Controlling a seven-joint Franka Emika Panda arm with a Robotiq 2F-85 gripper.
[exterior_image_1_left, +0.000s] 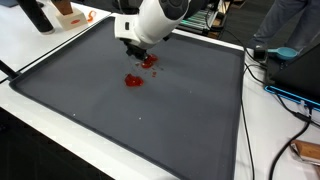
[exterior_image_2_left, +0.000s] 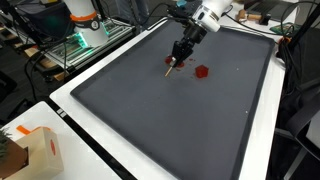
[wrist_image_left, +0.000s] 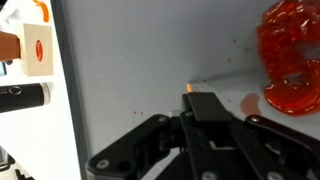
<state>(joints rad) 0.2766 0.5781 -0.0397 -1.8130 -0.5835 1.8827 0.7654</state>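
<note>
Pincer (exterior_image_2_left: 177, 58) clamped on orange-tipped stick (exterior_image_2_left: 170, 68), probably; red piece (exterior_image_2_left: 202, 72) lies beside it on worktop (exterior_image_2_left: 150, 120), untouched.

No readable txt; label on beige box (wrist_image_left: 36, 48) too blurry.

Lighting is bright and even from overhead, with no hard shadows in either exterior view. The dark mat (exterior_image_1_left: 190, 120) shows a faint sheen only. Both exterior views are soft and fine detail is lost. In the wrist view the gripper (wrist_image_left: 204, 102) is near the lens and blurred. The red translucent object (wrist_image_left: 290, 50) carries glare spots and casts a reddish tint beside it.
</note>
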